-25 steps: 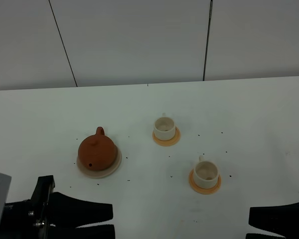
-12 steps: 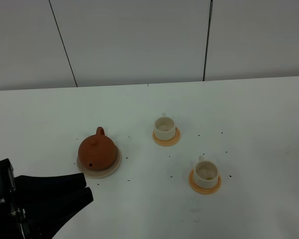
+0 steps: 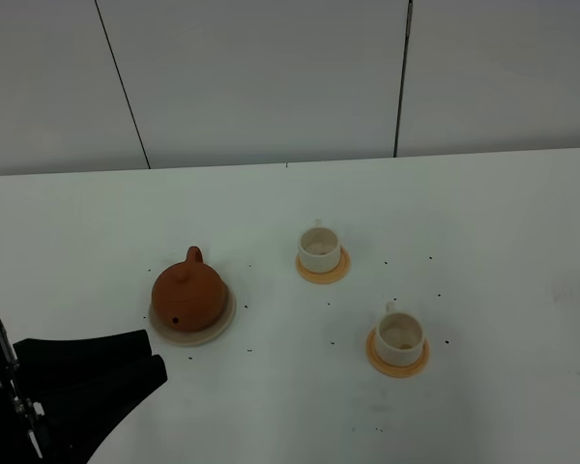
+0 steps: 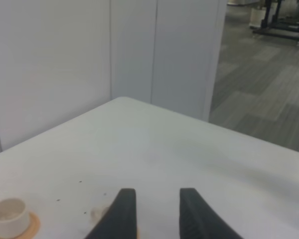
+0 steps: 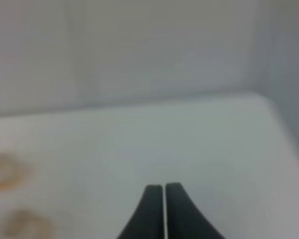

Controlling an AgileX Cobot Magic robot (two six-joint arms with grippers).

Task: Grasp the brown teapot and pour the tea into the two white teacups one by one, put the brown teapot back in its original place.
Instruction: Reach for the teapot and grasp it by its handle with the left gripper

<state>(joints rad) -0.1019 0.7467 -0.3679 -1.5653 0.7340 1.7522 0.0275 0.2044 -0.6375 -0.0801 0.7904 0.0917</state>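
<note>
- The brown teapot [image 3: 188, 298] sits upright on a round beige disc [image 3: 224, 322] on the white worktop [image 3: 483, 222], with its handle toward the wall.
- The first teacup [image 3: 319, 249] stands right of the teapot and farther back, on an orange coaster [image 3: 322, 275].
- The second teacup [image 3: 399, 333] stands farther right of the teapot and nearer the front, also on a coaster.
- The left hand [image 3: 155, 354] is front-left of the teapot, apart from it.

Teapot [image 3: 188, 296] sits on disc coaster [image 3: 228, 315] tabletop [image 3: 483, 232] left, far cup [image 3: 319, 248] on far coaster [image 3: 323, 276] right-behind it, near cup [image 3: 400, 334] on near coaster [image 3: 397, 367] further right-forward, left claw [image 3: 157, 353] front-left of teapot, apparently not touching.
</note>
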